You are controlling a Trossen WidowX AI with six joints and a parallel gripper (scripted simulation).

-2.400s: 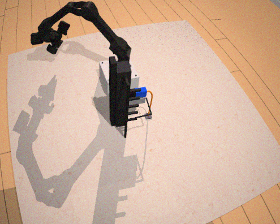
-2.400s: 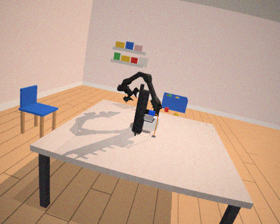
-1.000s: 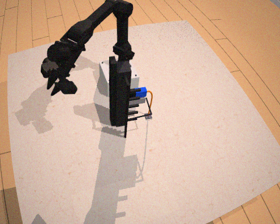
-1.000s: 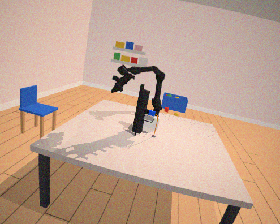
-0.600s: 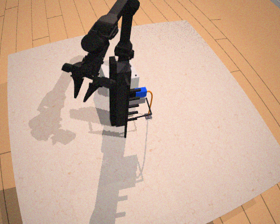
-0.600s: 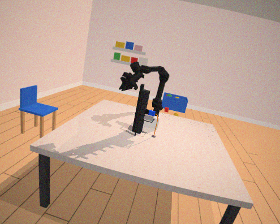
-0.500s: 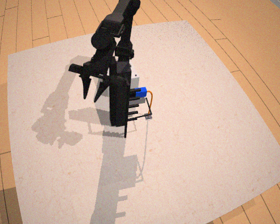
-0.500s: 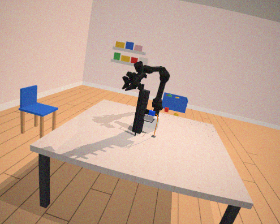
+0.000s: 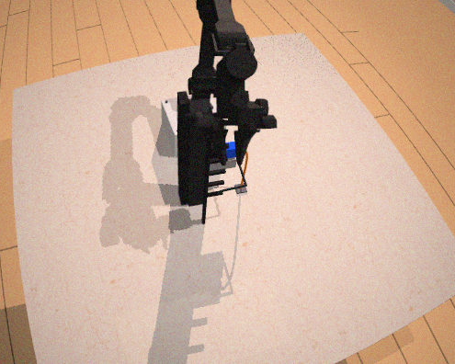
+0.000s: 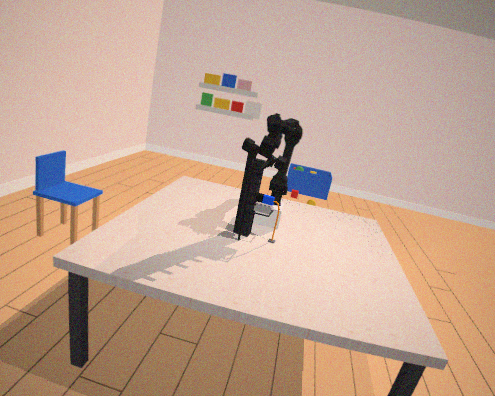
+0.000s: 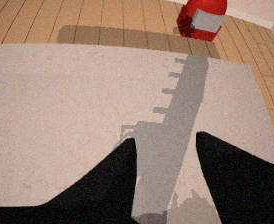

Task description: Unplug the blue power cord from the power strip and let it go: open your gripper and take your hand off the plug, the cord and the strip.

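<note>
We find the blue plug (image 9: 232, 150) near the middle of the table (image 9: 334, 216), still seated in the tall black power strip (image 9: 193, 152), which stands upright on its end. From the plug an orange cord (image 9: 246, 167) loops down to a small grey end piece (image 9: 242, 188) lying on the table at about five o'clock from the plug. Below the plug, several other black prongs or plugs stick out of the same face of the strip.

The gripper (image 9: 242, 149) hangs just beside the plug, at its one o'clock in the top view, fingers pointing downward. Our jaws are narrowed to a partial gap and hold nothing; in the wrist view the two dark fingers frame only bare table and shadow. We cannot tell whether a fingertip touches the plug.

Behind the strip, at roughly eleven o'clock, a white box (image 9: 170, 117) sits partly hidden by the arm (image 9: 223, 55), which also covers the strip's top end from above.

Farther out, the exterior view shows a blue chair (image 10: 58, 187) at nine o'clock, wall shelves (image 10: 228, 97) with coloured blocks at twelve, and a blue bin (image 10: 309, 181) on the floor behind the table. A red object (image 11: 202, 12) lies on the floor in the wrist view.
</note>
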